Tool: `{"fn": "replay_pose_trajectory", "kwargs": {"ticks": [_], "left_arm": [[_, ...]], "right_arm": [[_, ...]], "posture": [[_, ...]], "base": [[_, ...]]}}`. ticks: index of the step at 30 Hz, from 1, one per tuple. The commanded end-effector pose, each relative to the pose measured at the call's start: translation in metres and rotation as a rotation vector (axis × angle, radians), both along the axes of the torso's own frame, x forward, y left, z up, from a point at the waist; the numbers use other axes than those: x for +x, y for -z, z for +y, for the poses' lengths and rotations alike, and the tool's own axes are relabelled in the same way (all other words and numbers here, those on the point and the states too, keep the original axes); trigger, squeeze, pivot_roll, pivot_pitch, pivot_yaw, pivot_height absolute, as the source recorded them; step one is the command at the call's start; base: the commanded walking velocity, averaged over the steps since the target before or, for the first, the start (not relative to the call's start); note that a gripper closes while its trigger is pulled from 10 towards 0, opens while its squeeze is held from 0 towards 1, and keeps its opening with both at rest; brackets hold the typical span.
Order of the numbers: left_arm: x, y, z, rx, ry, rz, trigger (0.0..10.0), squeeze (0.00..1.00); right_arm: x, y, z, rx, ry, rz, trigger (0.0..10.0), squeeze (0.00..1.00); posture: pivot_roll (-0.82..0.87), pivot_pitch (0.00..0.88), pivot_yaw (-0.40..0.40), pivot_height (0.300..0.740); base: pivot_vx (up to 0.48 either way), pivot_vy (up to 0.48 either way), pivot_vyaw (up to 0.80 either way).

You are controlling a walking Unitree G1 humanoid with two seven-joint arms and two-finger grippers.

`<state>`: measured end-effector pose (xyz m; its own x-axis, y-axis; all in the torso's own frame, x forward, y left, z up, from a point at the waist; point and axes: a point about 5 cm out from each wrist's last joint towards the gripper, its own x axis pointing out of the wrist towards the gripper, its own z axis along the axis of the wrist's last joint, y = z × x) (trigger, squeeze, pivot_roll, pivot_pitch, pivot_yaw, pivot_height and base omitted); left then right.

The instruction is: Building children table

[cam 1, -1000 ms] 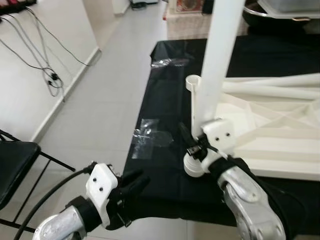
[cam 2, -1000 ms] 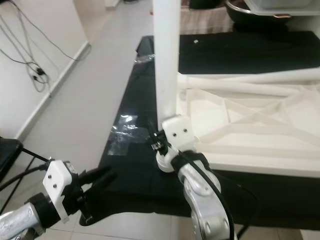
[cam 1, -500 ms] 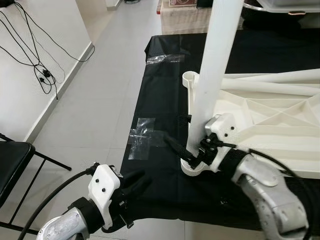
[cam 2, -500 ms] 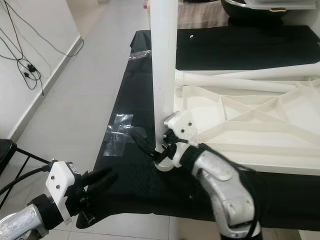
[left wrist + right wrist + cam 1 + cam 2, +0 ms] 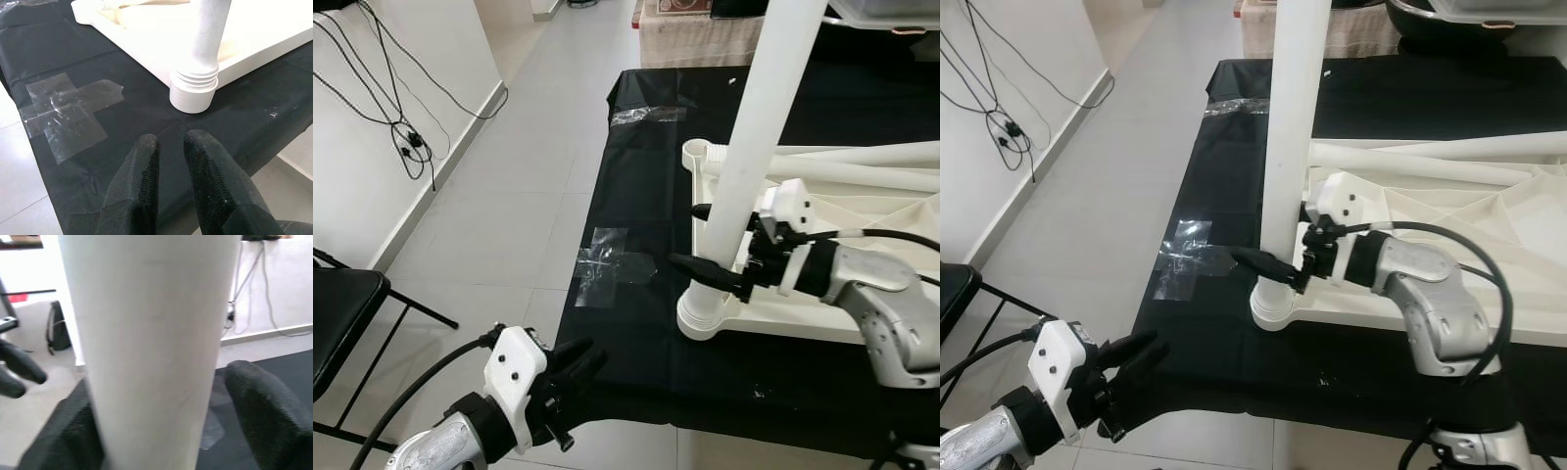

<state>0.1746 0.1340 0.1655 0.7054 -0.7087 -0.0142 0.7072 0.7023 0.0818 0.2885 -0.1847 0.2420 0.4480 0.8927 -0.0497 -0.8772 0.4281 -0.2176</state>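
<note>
White plastic leg (image 5: 756,137) stands upright in the round socket (image 5: 705,315) at the near left corner of the upside-down children table top (image 5: 1449,245). This white top lies with its ribs up on a black cloth (image 5: 636,196), and the cloth covers a work table. Another white leg (image 5: 842,168) lies flat along the far edge of the top.

The right claw (image 5: 707,238) is around the lower part of the standing leg, just above the socket, with one black finger on each side of it. In the right wrist view the fingers (image 5: 266,411) sit beside the tube, but I cannot tell if they press it.

The left claw (image 5: 168,147) hovers over the near left edge of the cloth, apart from the socket. Its two fingers are close together, with a narrow gap, and they hold nothing.

Clear tape (image 5: 68,112) is stuck on the cloth near its left edge. Black chair (image 5: 337,323) stands on the floor to the left, and cables (image 5: 396,117) hang on the wall.
</note>
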Motion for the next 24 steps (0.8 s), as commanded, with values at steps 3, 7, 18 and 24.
{"fn": "replay_pose_trajectory", "kwargs": {"ticks": [3, 7, 18, 24], "left_arm": [[-0.003, 0.001, 0.001, 0.011, -0.005, 0.009, 10.0, 0.00], [-0.003, 0.001, 0.001, 0.011, -0.004, 0.007, 10.0, 0.00], [-0.002, 0.002, 0.001, 0.008, 0.002, 0.009, 10.0, 0.00], [-0.001, 0.002, 0.002, 0.011, 0.004, 0.009, 10.0, 0.00]], "right_arm": [[-0.001, 0.000, -0.005, 0.017, -0.045, 0.014, 0.0, 0.00], [-0.005, 0.006, -0.006, 0.043, -0.055, 0.041, 0.0, 0.00], [-0.029, 0.042, 0.011, 0.110, 0.082, 0.113, 0.0, 0.00], [-0.021, 0.079, 0.013, -0.217, 0.780, -0.036, 0.0, 0.00]], "posture": [[0.09, 0.189, 0.045, 0.740], [0.08, 0.190, 0.050, 0.740], [0.06, 0.189, 0.052, 0.740], [0.06, 0.193, 0.053, 0.740]], "base": [[0.000, 0.000, 0.00], [0.000, 0.000, 0.00], [0.000, 0.000, 0.00], [0.000, 0.000, 0.00]]}}
